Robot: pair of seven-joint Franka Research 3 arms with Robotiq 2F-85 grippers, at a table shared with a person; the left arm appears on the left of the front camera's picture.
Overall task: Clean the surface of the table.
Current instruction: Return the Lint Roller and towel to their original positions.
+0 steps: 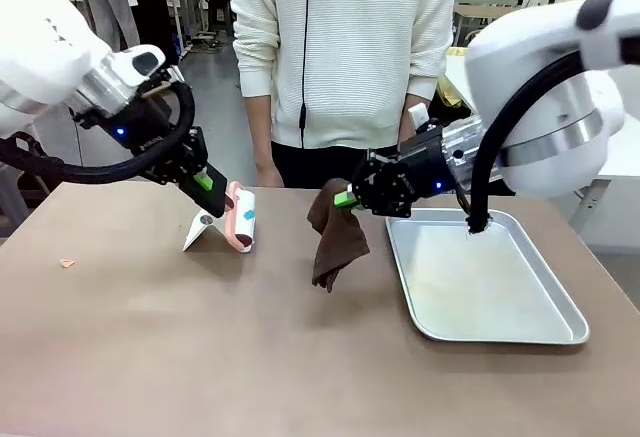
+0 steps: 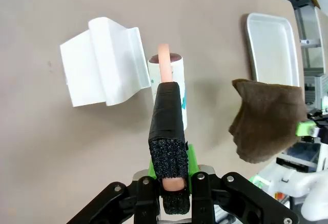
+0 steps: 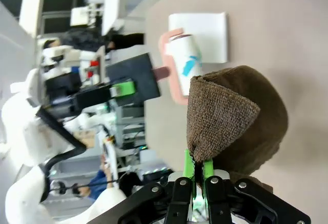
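Observation:
My left gripper [image 1: 218, 189] [image 2: 172, 183] is shut on the pink handle of a lint roller [image 1: 243, 219] [image 2: 171, 75], whose white roll sits low over the taupe table [image 1: 200, 357], left of centre. Whether the roll touches the top I cannot tell. Beside it on the table lies its white plastic cover [image 1: 205, 229] [image 2: 102, 62]. A brown cloth [image 1: 337, 237] [image 3: 230, 121] hangs pinched by one corner in my shut right gripper [image 1: 347, 198] [image 3: 199, 175], its lower end near the table's middle.
A silver metal tray [image 1: 480, 277] lies at the right of the table, close to the cloth. A small orange scrap [image 1: 67, 263] sits near the left edge. A person in a white top [image 1: 345, 47] stands at the far side, hands down.

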